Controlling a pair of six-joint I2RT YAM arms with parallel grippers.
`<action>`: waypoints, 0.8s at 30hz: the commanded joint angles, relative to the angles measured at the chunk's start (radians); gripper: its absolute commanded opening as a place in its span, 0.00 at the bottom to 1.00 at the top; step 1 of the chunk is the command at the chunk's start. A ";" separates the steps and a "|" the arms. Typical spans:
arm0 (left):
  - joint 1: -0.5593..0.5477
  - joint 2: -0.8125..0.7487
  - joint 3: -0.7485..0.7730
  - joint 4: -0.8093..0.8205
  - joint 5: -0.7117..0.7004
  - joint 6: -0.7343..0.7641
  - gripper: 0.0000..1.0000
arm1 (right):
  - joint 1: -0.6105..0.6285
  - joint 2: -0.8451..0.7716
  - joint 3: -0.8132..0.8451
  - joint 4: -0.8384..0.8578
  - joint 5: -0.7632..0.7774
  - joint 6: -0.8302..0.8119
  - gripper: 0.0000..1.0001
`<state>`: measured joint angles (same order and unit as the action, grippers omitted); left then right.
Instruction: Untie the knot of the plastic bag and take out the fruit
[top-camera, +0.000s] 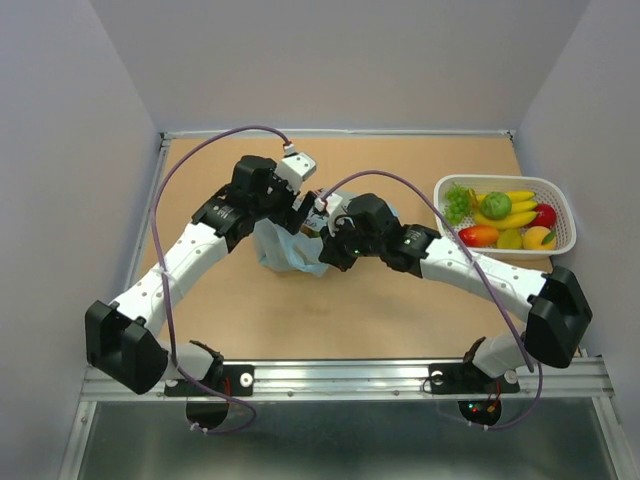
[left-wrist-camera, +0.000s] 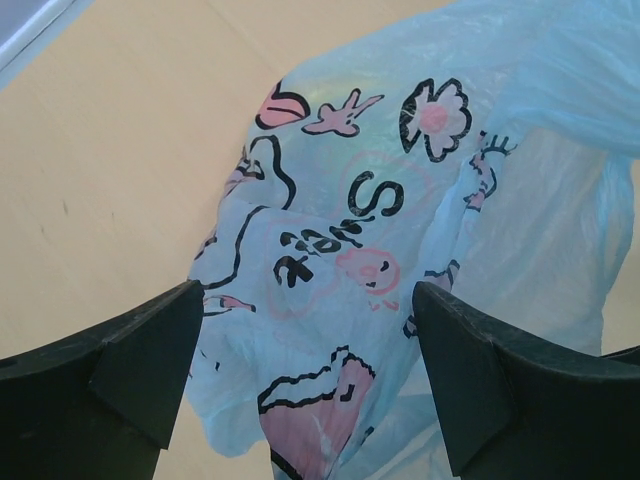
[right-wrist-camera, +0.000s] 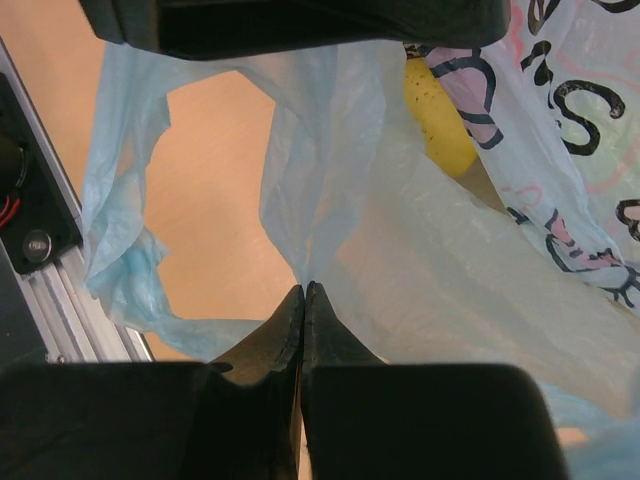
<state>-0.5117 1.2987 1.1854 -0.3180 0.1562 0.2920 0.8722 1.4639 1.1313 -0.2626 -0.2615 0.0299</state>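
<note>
- The plastic bag (top-camera: 288, 252) sits on the tabletop (top-camera: 400, 310), a little left of the middle, between the ends of the two arms.
- It is thin, translucent and light blue, printed with pink shapes, dark outlines and lettering (left-wrist-camera: 350, 240).
- The left fingers (left-wrist-camera: 150, 370) stand wide apart, one on each side of the printed face of the bag. Nothing is held between them, and it is unclear whether they touch the film.
- In the overhead view the left wrist hangs over the far left part of the bag.
- The right fingers (right-wrist-camera: 270, 340) are pressed together, and their tips pinch a gathered fold of the bag's pale blue film.
- From the pinch the film spreads upward in a loose sheet, and bare tabletop shows through a gap on its left.
- A yellow fruit (right-wrist-camera: 440, 120) lies inside the bag, seen through the film to the right of that sheet and partly covered by the print.
- A white basket (top-camera: 560, 243) stands at the far right of the tabletop, well apart from the bag.
- It holds toy fruits, among them a round green one (top-camera: 497, 205), yellow bananas (top-camera: 512, 217) and red pieces.
- A metal rail (top-camera: 350, 375) runs along the near edge, where both arm bases are fixed.
</note>
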 joint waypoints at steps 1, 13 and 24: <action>-0.017 0.010 0.013 0.031 0.031 0.036 0.97 | 0.008 -0.046 -0.019 0.010 0.022 -0.008 0.00; -0.014 0.120 -0.104 0.062 -0.188 -0.160 0.00 | 0.008 -0.094 -0.151 0.010 0.045 0.018 0.00; 0.243 -0.045 -0.374 0.396 -0.212 -0.665 0.00 | 0.022 -0.149 -0.436 0.017 0.057 0.206 0.01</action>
<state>-0.4107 1.3731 0.8677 -0.1219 0.0502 -0.2062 0.8845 1.3701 0.7940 -0.1169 -0.2203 0.1417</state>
